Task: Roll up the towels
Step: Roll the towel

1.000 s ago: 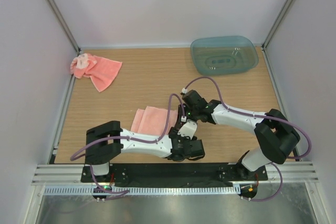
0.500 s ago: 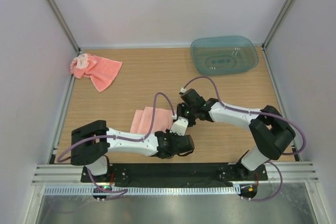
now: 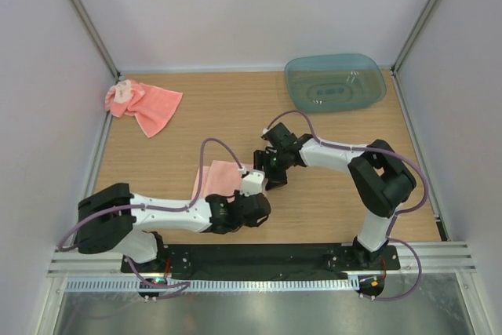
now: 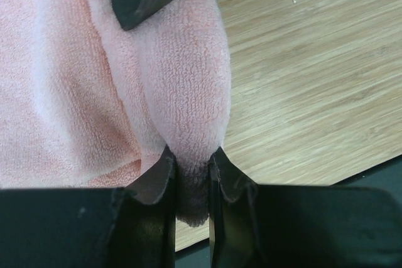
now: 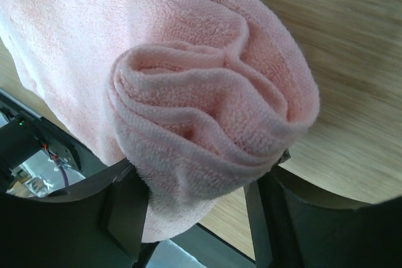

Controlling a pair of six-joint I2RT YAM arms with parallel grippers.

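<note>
One salmon-pink towel (image 3: 220,180) lies partly rolled near the table's front middle. In the left wrist view my left gripper (image 4: 192,155) is shut on the near end of its roll (image 4: 188,80), pinching the cloth between both fingertips. The right wrist view shows the roll's spiral end (image 5: 207,123) sitting between my right gripper's (image 5: 201,177) spread jaws, unsqueezed. From above, my left gripper (image 3: 251,176) and right gripper (image 3: 267,171) meet at the towel's right edge. A second towel (image 3: 146,105) lies crumpled at the far left corner.
A translucent blue-green tub (image 3: 333,82) stands at the far right of the wooden table (image 3: 227,119). Grey walls and metal posts close in the sides. The black base rail (image 3: 259,255) runs along the near edge.
Both arms have shifted left along the towel. The left gripper has closed onto the roll's end. The right gripper's jaws have widened around the roll.
</note>
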